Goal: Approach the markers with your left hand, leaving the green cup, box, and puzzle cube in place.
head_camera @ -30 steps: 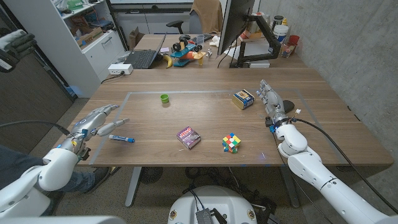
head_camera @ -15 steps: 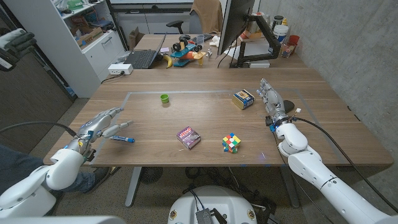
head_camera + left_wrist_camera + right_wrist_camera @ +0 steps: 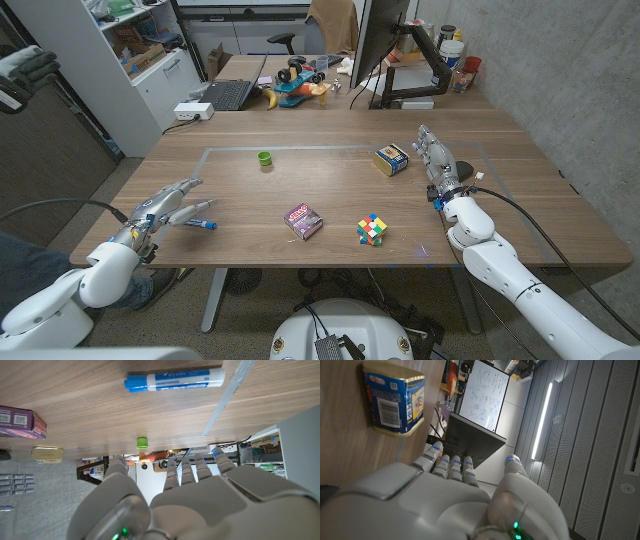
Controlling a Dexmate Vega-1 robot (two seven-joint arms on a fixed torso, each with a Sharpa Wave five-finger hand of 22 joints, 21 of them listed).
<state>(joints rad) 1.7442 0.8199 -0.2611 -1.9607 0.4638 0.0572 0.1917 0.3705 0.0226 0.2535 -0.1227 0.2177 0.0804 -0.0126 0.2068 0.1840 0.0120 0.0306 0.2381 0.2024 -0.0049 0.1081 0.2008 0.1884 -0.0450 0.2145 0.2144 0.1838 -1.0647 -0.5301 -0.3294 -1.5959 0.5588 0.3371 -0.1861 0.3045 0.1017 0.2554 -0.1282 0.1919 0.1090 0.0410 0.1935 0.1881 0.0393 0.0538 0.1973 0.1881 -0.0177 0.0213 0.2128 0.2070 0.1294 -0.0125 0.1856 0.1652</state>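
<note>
Left hand [image 3: 165, 205] hovers over the table's [image 3: 330, 190] near-left part, fingers spread, holding nothing, fingertips just above the blue marker [image 3: 198, 223]. Green cup [image 3: 264, 158] sits far, centre-left. Purple box [image 3: 302, 221] near centre, puzzle cube [image 3: 371, 229] to its right. Right hand [image 3: 437, 165] empty, fingers extended, beside the tin can [image 3: 391, 159] at right.

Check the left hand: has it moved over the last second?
Yes. The left hand has moved down toward the table, staying open above the blue marker.
</note>
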